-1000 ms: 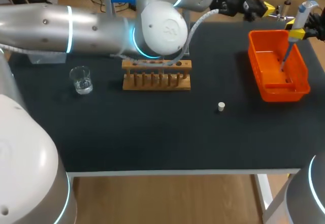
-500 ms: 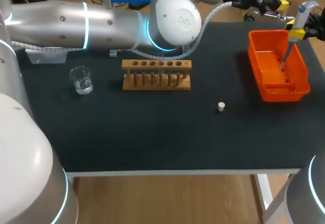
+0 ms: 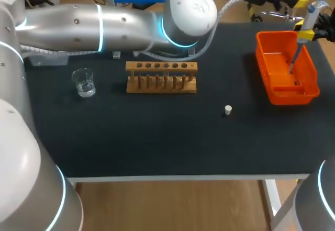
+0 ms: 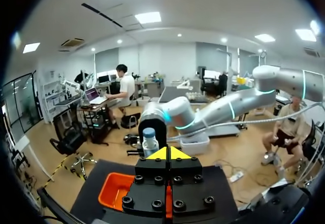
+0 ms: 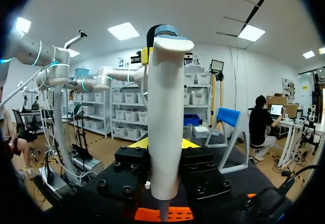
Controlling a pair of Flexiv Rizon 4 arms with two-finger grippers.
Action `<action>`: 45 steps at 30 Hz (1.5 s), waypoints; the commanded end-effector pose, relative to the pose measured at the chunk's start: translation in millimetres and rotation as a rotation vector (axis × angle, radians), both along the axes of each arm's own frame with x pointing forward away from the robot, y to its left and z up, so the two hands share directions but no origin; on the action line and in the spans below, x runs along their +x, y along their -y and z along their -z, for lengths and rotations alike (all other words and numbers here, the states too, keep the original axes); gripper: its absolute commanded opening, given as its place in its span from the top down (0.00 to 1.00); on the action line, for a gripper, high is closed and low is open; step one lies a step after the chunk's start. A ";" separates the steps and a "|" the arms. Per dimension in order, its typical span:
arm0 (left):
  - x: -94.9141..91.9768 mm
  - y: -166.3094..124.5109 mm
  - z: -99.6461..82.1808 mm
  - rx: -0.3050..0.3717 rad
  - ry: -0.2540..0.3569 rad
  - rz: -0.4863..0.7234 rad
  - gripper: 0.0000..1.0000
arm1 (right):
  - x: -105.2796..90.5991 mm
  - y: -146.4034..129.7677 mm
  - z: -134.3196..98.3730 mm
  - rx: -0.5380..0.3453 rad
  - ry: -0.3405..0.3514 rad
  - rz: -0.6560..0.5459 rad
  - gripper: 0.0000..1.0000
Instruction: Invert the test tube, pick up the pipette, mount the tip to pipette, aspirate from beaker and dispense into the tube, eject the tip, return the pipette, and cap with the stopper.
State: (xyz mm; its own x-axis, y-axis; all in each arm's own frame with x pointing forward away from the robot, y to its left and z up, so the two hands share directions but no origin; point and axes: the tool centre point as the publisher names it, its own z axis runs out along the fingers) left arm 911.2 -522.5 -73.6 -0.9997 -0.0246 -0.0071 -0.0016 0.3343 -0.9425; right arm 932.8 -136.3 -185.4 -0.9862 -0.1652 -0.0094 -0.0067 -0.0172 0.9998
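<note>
my right gripper is clamped on the pipette. a yellow-tipped finger sits on either side of its white body, and its blue-capped head stands up above my fingers. in the head view the pipette hangs nearly upright at the far right corner of the table, its thin lower end pointing down into the orange tray. my left arm stretches across the back of the table to that same corner. my left gripper has its yellow tips pressed together with nothing showing between them, and the pipette's head and the tray lie just ahead of it. the wooden rack stands mid-table. the beaker is to its left, and the small white stopper lies apart, nearer the front.
</note>
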 end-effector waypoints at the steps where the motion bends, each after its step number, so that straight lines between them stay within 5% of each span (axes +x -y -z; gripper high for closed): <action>1: 7.0 13.2 4.7 -0.011 -0.028 0.029 1.00 | 2.2 2.3 0.3 0.000 0.000 -0.008 1.00; 11: 9.9 20.7 8.9 -0.025 -0.059 0.011 1.00 | 2.2 2.3 0.3 0.000 0.000 -0.008 1.00; 45: 32.2 34.0 20.7 -0.060 -0.029 -0.009 1.00 | 2.2 2.3 0.3 0.000 0.000 -0.008 1.00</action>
